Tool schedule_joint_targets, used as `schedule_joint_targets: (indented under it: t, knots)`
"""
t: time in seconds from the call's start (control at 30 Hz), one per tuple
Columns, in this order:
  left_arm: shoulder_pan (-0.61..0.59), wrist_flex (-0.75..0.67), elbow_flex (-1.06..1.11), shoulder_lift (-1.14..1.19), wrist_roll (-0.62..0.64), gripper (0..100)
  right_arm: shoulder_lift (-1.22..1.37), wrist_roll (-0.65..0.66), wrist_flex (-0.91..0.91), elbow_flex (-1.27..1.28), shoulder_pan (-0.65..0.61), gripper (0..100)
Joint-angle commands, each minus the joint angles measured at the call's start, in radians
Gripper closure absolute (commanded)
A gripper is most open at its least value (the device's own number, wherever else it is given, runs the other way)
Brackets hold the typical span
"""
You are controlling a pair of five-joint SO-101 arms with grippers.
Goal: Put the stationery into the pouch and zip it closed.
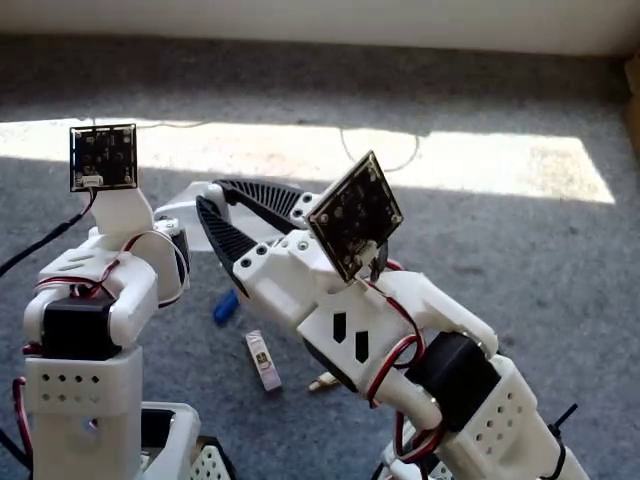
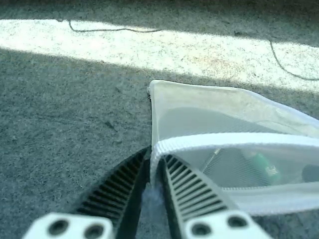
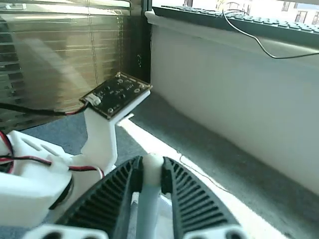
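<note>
Left wrist view: left gripper (image 2: 154,158) seemingly pinches pouch (image 2: 209,114).

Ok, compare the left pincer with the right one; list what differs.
The black ribbed left pincer clamps the white mesh pouch by its hemmed edge; the right pincer clamps a slim white object. The left pincer sits low over the grey carpet; the right pincer is raised, facing the white wall. Both are shut.
</note>
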Motion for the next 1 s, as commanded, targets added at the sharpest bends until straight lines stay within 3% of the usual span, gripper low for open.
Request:
schedule_joint_targets:
  t: [0.0, 0.23, 0.6, 0.8, 0.97]
  knots:
    - [-0.015, -0.006, -0.015, -0.004, 0.006, 99, -0.030, 0.035, -0.085, -0.022, -0.010, 99.4]
    - [-0.015, -0.005, -0.015, -0.004, 0.006, 99, -0.030, 0.123, -0.229, -0.016, -0.004, 99.4]
    - [-0.015, -0.003, -0.015, -0.004, 0.006, 99, -0.081, 0.133, -0.440, 0.185, -0.004, 99.4]
    - [-0.015, -0.005, -0.015, -0.004, 0.006, 99, -0.108, 0.353, -0.622, 0.364, -0.008, 99.4]
    - [-0.015, -0.005, -0.015, -0.004, 0.006, 99, -0.111, 0.370, -0.653, 0.430, -0.010, 99.4]
